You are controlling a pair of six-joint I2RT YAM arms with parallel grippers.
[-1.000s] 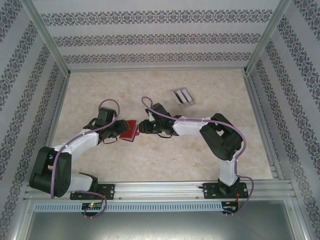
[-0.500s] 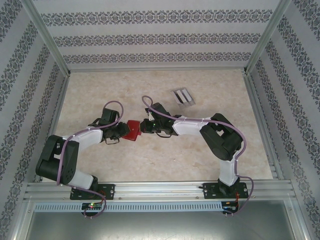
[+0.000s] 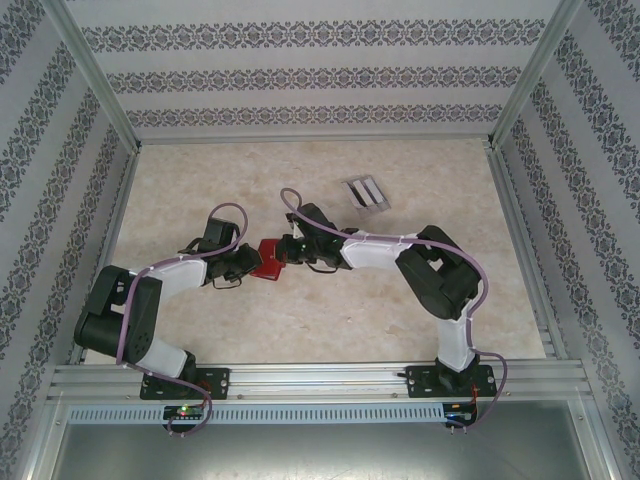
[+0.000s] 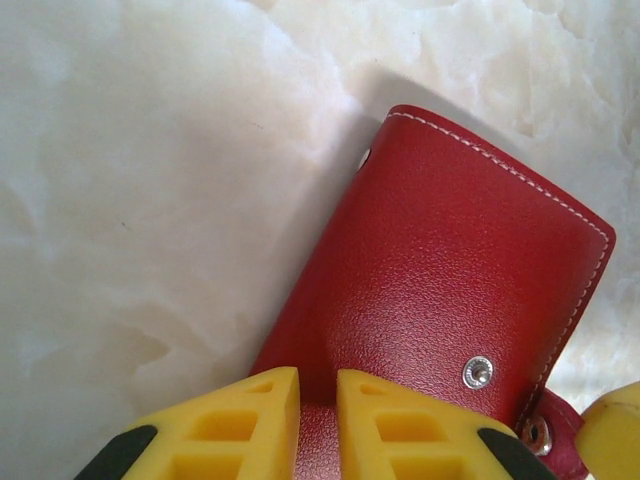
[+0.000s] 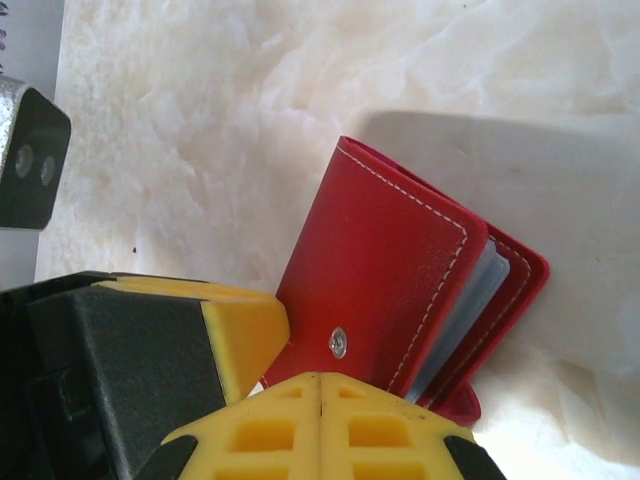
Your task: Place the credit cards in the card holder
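On the table, left of the middle, the card holder lies half open between your arms. Your left gripper pinches its edge. Your right gripper is squeezed together, touching it. I think you're opening it: next, spread the covers gently.

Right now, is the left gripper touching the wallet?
Touching. In the left wrist view the left gripper clamps the wallet at its near edge: red leather fills the slit between its yellow fingers.
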